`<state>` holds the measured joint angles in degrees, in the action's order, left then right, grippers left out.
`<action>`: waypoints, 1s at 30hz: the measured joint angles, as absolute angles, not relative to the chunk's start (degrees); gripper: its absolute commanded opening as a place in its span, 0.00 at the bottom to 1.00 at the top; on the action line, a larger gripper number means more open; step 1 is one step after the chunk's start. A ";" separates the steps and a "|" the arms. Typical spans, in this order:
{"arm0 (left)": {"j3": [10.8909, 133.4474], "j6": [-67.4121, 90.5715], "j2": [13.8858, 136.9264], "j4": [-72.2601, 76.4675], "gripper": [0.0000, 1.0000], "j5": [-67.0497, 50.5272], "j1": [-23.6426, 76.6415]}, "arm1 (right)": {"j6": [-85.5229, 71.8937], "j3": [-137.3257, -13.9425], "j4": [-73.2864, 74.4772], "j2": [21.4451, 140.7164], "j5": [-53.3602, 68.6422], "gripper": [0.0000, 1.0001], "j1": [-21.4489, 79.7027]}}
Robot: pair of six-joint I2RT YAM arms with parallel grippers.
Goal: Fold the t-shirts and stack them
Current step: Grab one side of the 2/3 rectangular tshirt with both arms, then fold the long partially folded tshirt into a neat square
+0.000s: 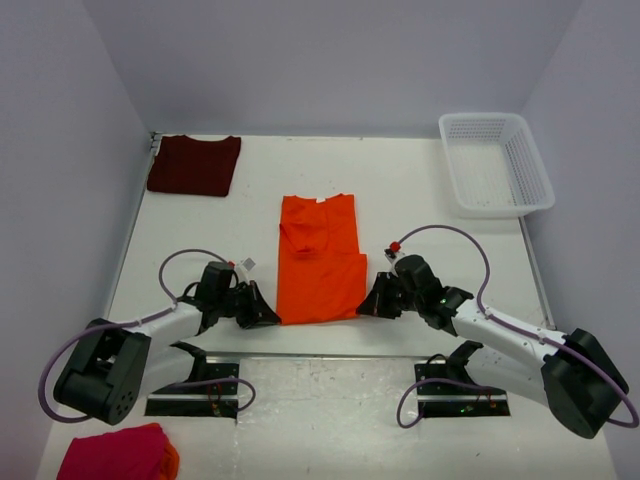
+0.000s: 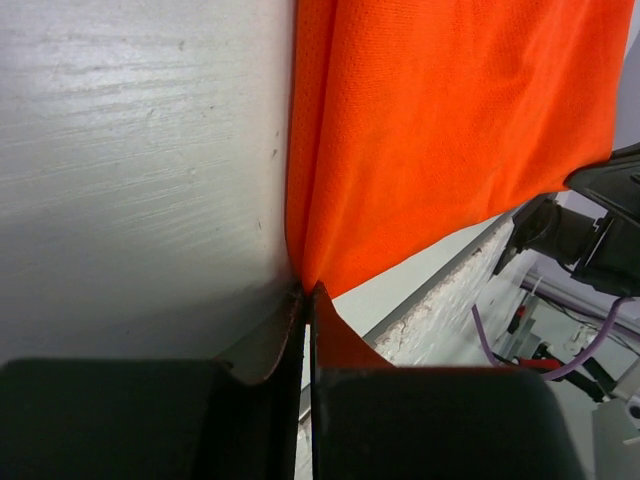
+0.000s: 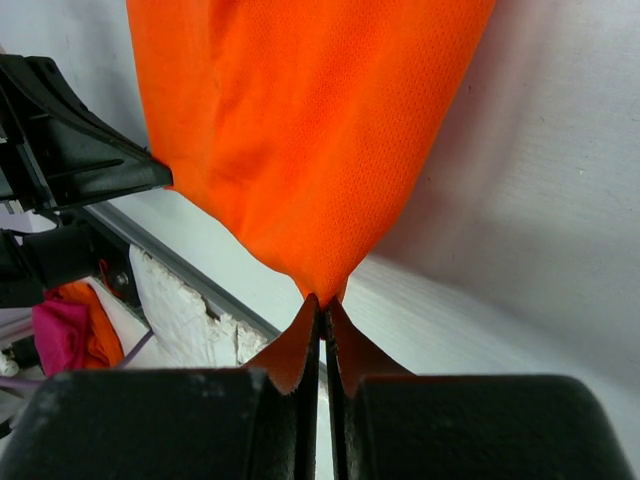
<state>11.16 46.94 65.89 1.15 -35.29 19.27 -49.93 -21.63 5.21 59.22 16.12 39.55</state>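
1. The orange t-shirt [image 1: 320,265] lies in the middle of the white counter [image 1: 430,210]. It is already narrowed to a long strip, with the collar at the far end and the hem nearest me.
2. My left tool [image 2: 308,292] is pressed together on the hem's near left corner, nipping just the tip of the cloth.
3. My right tool [image 3: 324,305] pinches the near right corner the same way.
4. The maroon t-shirt [image 1: 193,165] looks folded and sits at the counter's far left corner, well apart from the orange one.
5. I judge the step in hand to be the crosswise fold of the orange shirt.
6. The next move calls for lifting both corners level and together. I then carry them toward the collar and lay the hem down without dragging the strip askew.
7. Stacking is not yet done.
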 measured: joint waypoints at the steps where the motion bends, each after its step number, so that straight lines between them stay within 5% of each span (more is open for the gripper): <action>1: 10.96 46.78 65.89 1.15 0.00 -35.22 19.27 | -49.91 -21.63 5.21 59.22 16.12 0.00 39.62; 30: 12.45 45.10 43.27 -16.80 0.00 -30.94 27.03 | -45.01 -23.11 16.16 54.63 7.77 0.00 47.94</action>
<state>12.45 45.10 43.27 -16.80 -30.94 27.03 -45.01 -23.11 16.16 54.63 7.77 47.94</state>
